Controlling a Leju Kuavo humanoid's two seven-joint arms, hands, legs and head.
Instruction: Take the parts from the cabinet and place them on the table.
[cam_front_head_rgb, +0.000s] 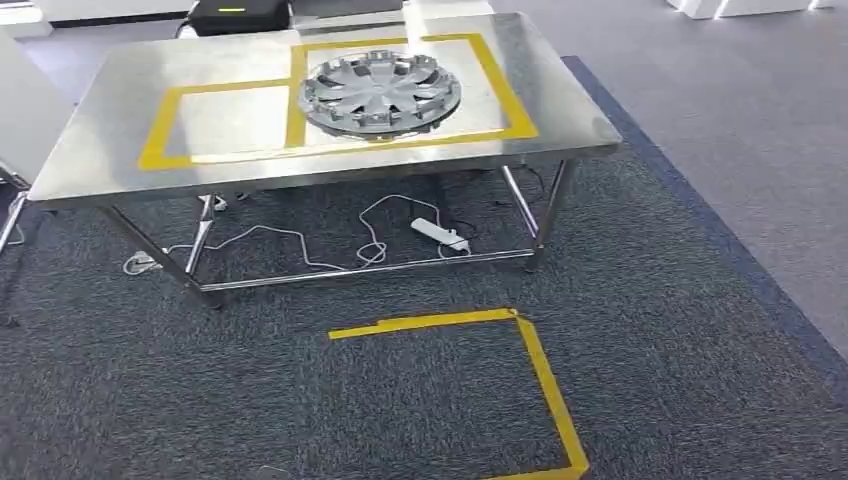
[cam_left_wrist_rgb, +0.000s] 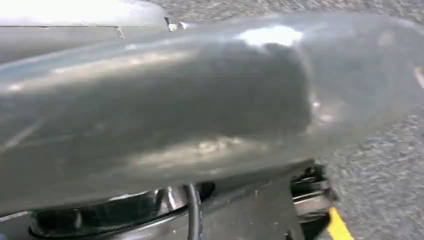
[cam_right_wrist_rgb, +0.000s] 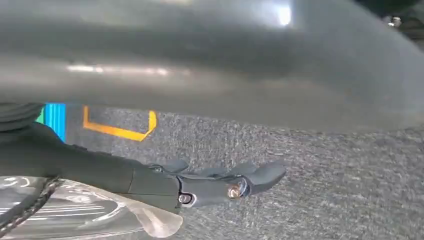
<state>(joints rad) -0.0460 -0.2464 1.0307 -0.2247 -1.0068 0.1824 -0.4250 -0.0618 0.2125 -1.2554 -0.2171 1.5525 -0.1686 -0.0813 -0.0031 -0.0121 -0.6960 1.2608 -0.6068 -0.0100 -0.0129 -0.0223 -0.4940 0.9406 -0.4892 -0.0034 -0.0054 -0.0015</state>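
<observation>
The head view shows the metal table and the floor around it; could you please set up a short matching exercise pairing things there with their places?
Things:
1. hubcap
2. power strip
3. black box
4. yellow tape corner

Places:
A. on the carpet in front of the table
B. on the table, inside the right taped square
C. on the carpet under the table
D. beyond the table's far edge

Pairs: 1-B, 2-C, 3-D, 4-A

We see the hubcap (cam_front_head_rgb: 380, 92) filling the table's (cam_front_head_rgb: 100, 150) right taped square (cam_front_head_rgb: 500, 85); left taped square (cam_front_head_rgb: 225, 122) is bare steel, open from above.
</observation>
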